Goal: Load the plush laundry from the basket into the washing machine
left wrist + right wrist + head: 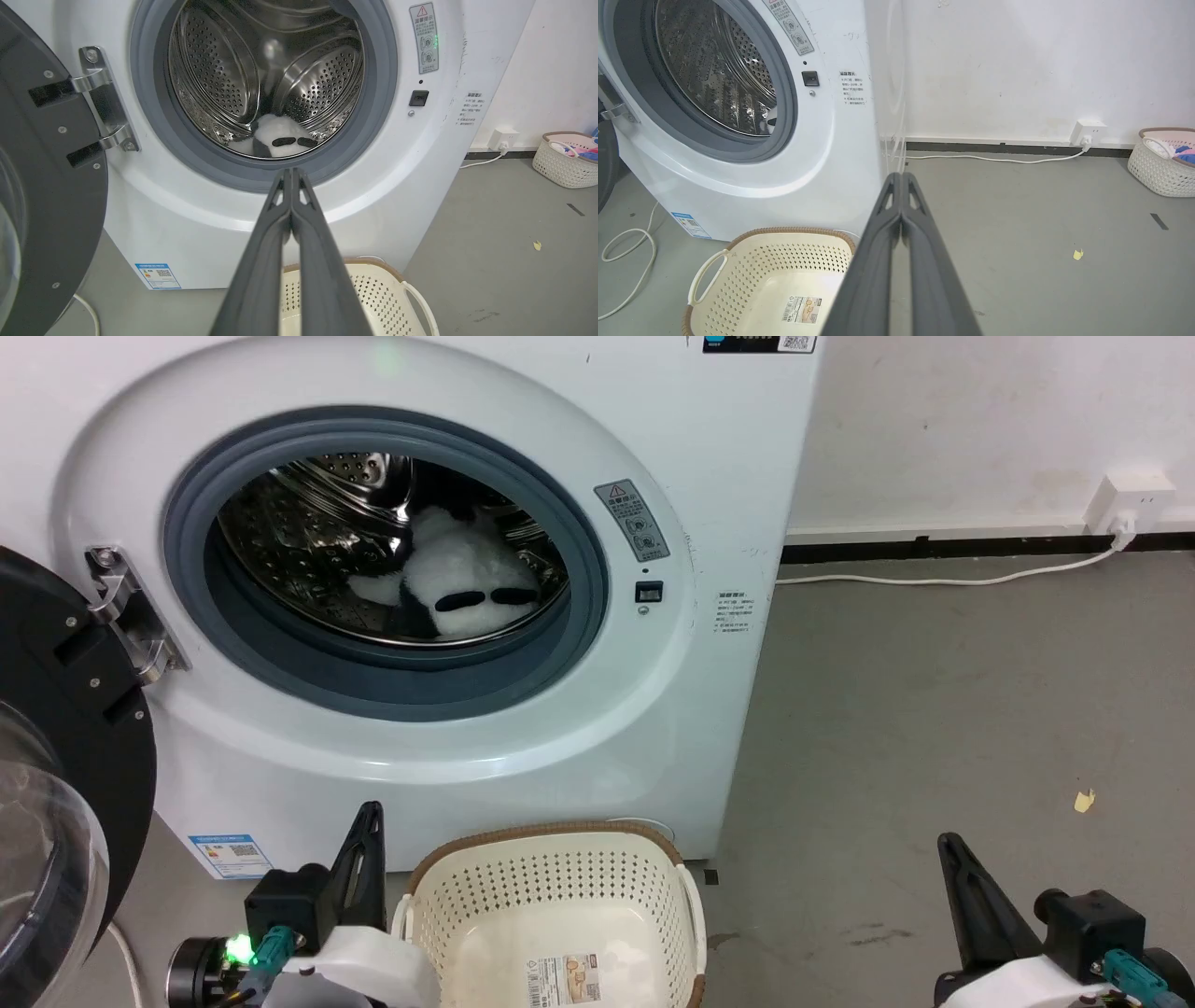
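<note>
The plush laundry (pixel 462 581), fluffy white with black feet, lies inside the steel drum of the washing machine (pixel 523 728); it also shows as the plush (pixel 279 140) low in the drum in the left wrist view. The door (pixel 65 709) hangs open at the left. The cream basket (pixel 551 905) stands on the floor before the washer with nothing but its label inside. My left gripper (pixel 373 812) is shut beside the basket's left rim, holding nothing. My right gripper (pixel 949 845) is shut over the floor at the right, holding nothing.
A white cable (pixel 943 581) runs along the baseboard to a wall socket (pixel 1125 509). A second basket (pixel 567 158) holding coloured clothes stands by the far wall. A small yellow scrap (pixel 1084 799) lies on the grey floor. Another cable (pixel 626 252) loops left of the washer.
</note>
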{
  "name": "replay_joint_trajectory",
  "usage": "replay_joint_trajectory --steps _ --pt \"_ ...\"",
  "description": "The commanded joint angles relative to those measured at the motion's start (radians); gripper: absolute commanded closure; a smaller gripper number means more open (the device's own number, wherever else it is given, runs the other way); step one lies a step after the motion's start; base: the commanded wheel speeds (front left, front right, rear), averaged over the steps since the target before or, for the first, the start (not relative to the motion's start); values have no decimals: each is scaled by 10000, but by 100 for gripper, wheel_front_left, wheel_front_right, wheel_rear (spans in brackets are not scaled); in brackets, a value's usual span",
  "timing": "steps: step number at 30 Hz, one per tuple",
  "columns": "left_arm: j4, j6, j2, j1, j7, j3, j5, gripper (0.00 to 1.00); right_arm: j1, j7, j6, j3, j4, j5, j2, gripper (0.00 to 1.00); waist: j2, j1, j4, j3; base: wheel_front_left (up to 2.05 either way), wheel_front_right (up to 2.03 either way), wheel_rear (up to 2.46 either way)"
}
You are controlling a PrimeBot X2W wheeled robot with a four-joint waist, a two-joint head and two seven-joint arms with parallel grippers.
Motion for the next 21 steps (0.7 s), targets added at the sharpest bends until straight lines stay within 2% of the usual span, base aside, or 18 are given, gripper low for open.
replay_joint_trajectory --steps 1,21 --pt "-86 -38 -52 105 77 33 92 100 -128 64 -3 24 -71 -79 17 100 0 0 -12 2 0 0 0" --pt "-427 -104 -115 135 481 211 421 100 -349 359 -5 85 -176 -371 22 100 0 0 -198 36 0 0 0"
